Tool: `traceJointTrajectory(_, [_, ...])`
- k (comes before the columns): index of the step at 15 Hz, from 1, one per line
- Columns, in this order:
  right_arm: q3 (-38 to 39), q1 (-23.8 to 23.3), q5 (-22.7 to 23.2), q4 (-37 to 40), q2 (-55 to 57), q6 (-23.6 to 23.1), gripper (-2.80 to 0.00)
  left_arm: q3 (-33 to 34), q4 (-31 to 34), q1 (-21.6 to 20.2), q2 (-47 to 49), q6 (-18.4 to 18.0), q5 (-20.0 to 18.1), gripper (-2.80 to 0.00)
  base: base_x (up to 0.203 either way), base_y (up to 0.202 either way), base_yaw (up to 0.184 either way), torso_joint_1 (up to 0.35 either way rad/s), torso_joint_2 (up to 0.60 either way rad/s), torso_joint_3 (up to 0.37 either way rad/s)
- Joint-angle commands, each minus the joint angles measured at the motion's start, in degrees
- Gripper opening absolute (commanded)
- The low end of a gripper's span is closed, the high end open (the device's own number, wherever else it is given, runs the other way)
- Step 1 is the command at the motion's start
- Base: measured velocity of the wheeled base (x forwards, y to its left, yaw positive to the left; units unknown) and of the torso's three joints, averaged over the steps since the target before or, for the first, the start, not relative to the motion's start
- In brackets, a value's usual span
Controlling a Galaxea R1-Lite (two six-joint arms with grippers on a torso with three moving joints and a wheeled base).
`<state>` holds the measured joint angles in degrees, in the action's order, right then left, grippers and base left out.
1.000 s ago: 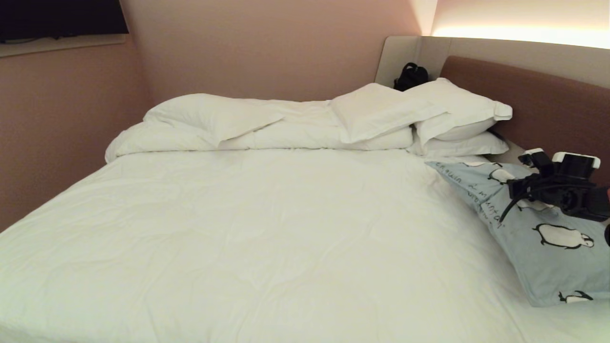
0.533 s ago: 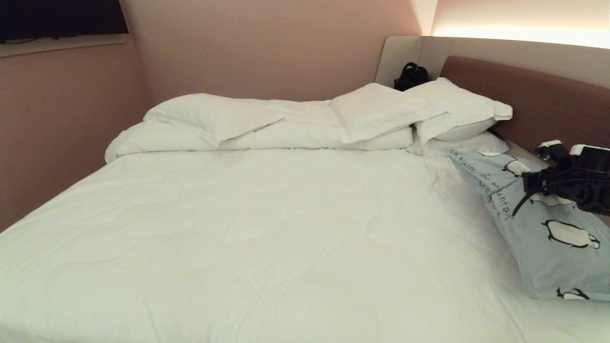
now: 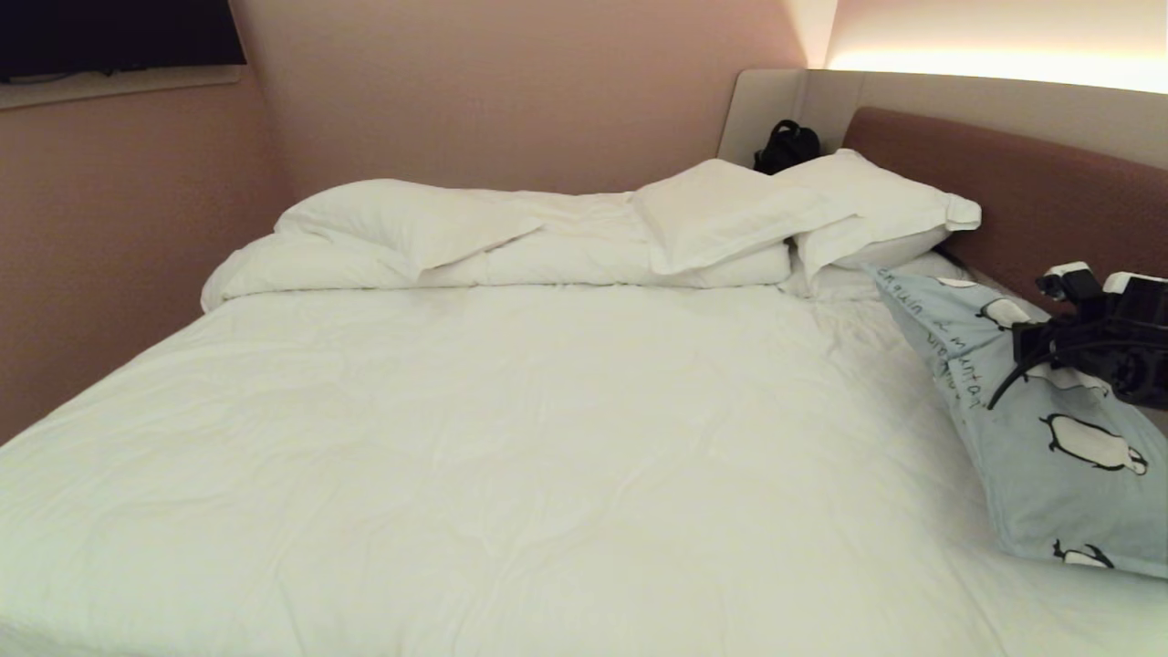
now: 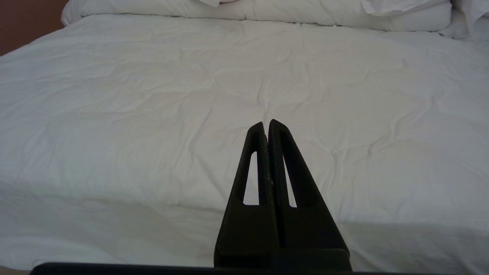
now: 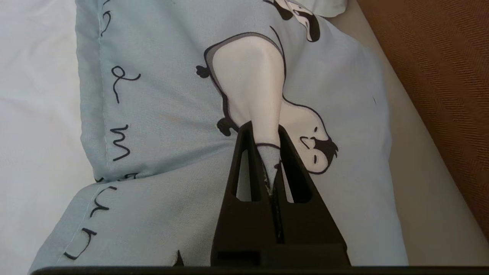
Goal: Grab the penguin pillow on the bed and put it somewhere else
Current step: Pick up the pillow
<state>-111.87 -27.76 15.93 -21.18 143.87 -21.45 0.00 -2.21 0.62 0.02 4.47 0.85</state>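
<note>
My right gripper pinches a soft peak of the pillow, its black wedge fingers clamped tight on the smooth blue fabric at a penguin's white belly. In the head view the pillow lies tilted at the right edge, on the bed with its creased white sheet. My left gripper is closed, holding nothing.

Warm, dim room light; a glowing strip above the headboard flares bright. Soft shadows on the bed; all views sharp.
</note>
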Motion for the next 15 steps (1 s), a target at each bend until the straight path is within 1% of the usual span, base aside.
traceJointTrajectory(1, [0.0,0.0,-0.2,0.1,1.0,-0.6,-2.80,0.0,-0.1,0.0,0.0,0.1,0.0,-2.80,0.000,0.000,0.000,0.000,0.00,0.000])
traceJointTrajectory(5, [0.0,0.0,-3.1,-0.2,2.8,-5.2,-2.80,0.0,0.0,0.0,0.0,0.1,0.0,-2.80,0.000,0.000,0.000,0.000,0.00,0.000])
traceJointTrajectory(8, [0.1,-0.1,-5.1,-0.2,3.8,-9.8,-2.80,0.0,-0.1,0.0,0.0,0.1,0.0,-2.80,0.000,0.000,0.000,0.000,0.00,0.000])
traceJointTrajectory(9, [0.1,0.0,-5.5,-0.2,4.0,-10.3,-2.80,0.0,0.0,0.0,0.0,0.0,0.0,-2.80,0.000,0.000,0.000,0.000,0.00,0.000])
traceJointTrajectory(10, [0.1,0.0,-6.5,-0.8,4.8,-11.7,-2.80,0.0,-0.1,0.0,0.0,0.0,0.0,-2.80,0.000,0.000,0.000,0.000,0.00,0.000])
traceJointTrajectory(15, [0.2,0.1,-6.5,-2.3,4.8,-11.9,-2.80,0.0,-0.1,0.0,0.0,0.1,0.0,-2.80,0.000,0.000,0.000,0.000,0.00,0.000])
